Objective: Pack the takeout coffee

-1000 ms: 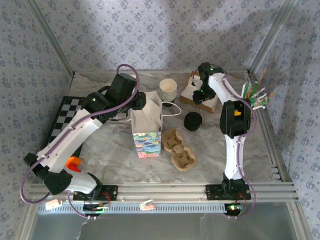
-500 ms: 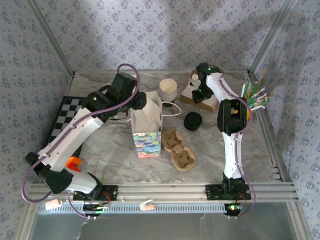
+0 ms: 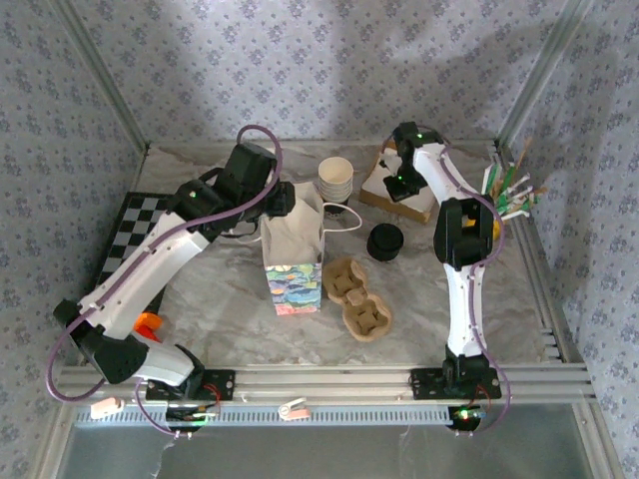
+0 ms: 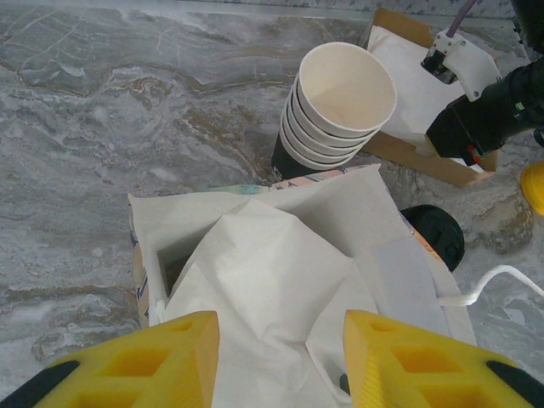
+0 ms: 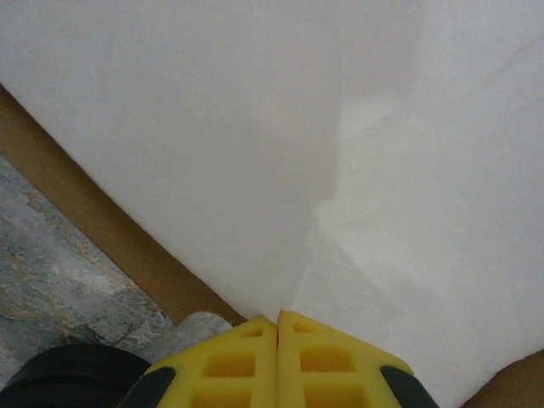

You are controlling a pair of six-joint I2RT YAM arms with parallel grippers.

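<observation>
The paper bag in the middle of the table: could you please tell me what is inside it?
Crumpled white paper fills the mouth of the paper bag. A dark gap shows at one corner. Whatever lies beneath the paper, and the bag's bottom, is covered.

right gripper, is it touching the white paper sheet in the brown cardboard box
Touching. Right wrist view: right gripper jaws shut on white paper sheet, creasing it.
</observation>
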